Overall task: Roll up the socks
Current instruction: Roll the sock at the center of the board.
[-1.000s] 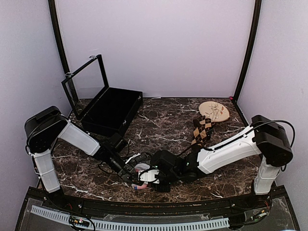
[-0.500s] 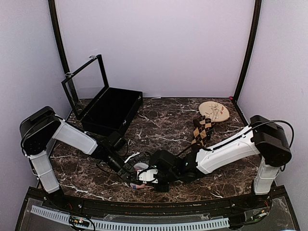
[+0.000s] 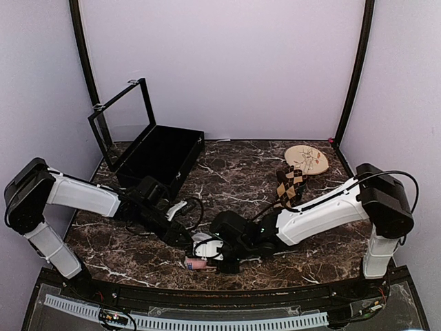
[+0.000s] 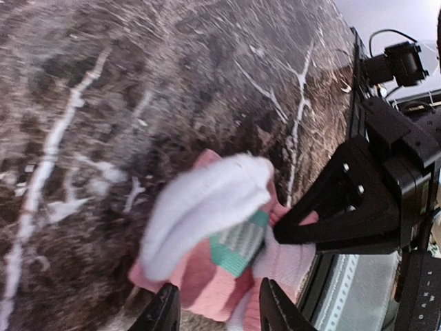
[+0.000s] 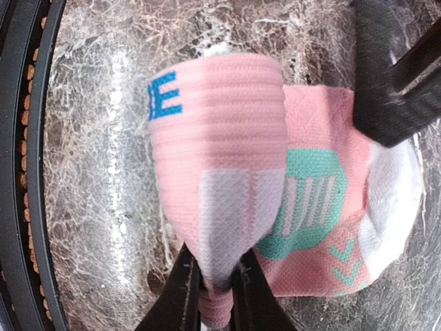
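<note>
Marble tabletop (image 3: 234, 172): pink sock (image 5: 220, 138) let go by left gripper (image 4: 219, 307) (jaws now apart, arm withdrawn), fold pinched tight in right gripper (image 5: 215, 296); rolling barely begun.

The dark brown marble table (image 3: 234, 172), veined in white, carries four things. A pink fabric sock (image 5: 227, 158) with green patches lies bunched on it directly under the right gripper (image 5: 215, 296), which pinches one fold, and just ahead of the left gripper (image 4: 217, 314). Well beyond the right gripper lies a black argyle fabric sock (image 3: 291, 185), with a round tan plate (image 3: 307, 158) just beside it, farther off. An open black rectangular case (image 3: 158, 160) stands well beyond the left gripper.
</note>
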Robot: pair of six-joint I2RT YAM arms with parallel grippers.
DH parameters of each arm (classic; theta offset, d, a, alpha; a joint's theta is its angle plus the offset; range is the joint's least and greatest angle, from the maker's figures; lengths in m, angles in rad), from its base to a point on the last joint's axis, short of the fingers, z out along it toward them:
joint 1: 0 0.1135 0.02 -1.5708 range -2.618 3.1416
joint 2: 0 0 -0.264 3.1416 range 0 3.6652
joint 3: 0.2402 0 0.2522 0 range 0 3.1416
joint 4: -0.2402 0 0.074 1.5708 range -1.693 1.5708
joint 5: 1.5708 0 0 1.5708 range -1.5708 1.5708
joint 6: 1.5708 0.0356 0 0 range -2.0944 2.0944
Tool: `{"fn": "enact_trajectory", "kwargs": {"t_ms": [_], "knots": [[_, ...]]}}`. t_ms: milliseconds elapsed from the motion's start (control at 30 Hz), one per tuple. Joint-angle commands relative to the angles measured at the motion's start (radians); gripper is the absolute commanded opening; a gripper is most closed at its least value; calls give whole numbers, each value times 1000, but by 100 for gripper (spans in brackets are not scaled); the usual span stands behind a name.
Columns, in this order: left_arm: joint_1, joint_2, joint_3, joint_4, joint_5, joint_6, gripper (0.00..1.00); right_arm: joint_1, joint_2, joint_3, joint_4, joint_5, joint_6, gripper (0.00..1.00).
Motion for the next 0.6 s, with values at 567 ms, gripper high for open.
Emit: {"fn": "enact_trajectory", "kwargs": {"t_ms": [567], "knots": [[-13,-386,-261,197,-400,-98,41,-134,137,240,-321,-385,87,0]]}}
